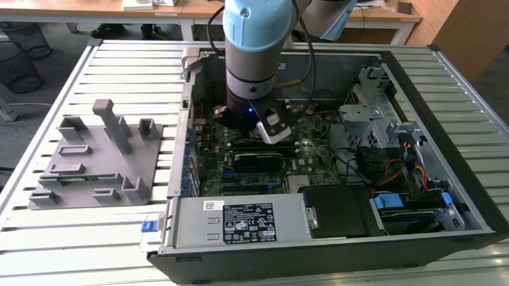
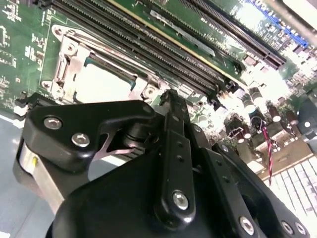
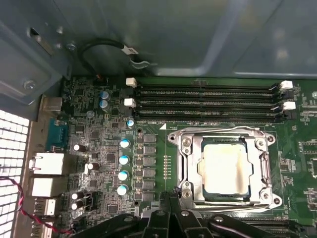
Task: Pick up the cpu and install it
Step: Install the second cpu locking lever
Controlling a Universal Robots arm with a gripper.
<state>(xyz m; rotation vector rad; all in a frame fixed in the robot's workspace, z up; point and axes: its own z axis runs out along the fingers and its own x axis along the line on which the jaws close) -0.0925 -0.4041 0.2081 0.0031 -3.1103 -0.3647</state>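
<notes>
The cpu lies flat in the motherboard socket, its pale silvery top framed by the metal socket bracket. The second wrist view shows the cpu too, just beyond the fingertips. My gripper hovers beside the socket's edge, apart from the chip, its black fingers pressed together with nothing between them. In the exterior view the arm reaches straight down into the open computer case, over the middle of the motherboard.
Several empty memory slots run alongside the socket. A row of capacitors stands beside it. The power supply, drive cage and cables crowd the case. On the exterior view's left, a grey tray holds a green memory stick.
</notes>
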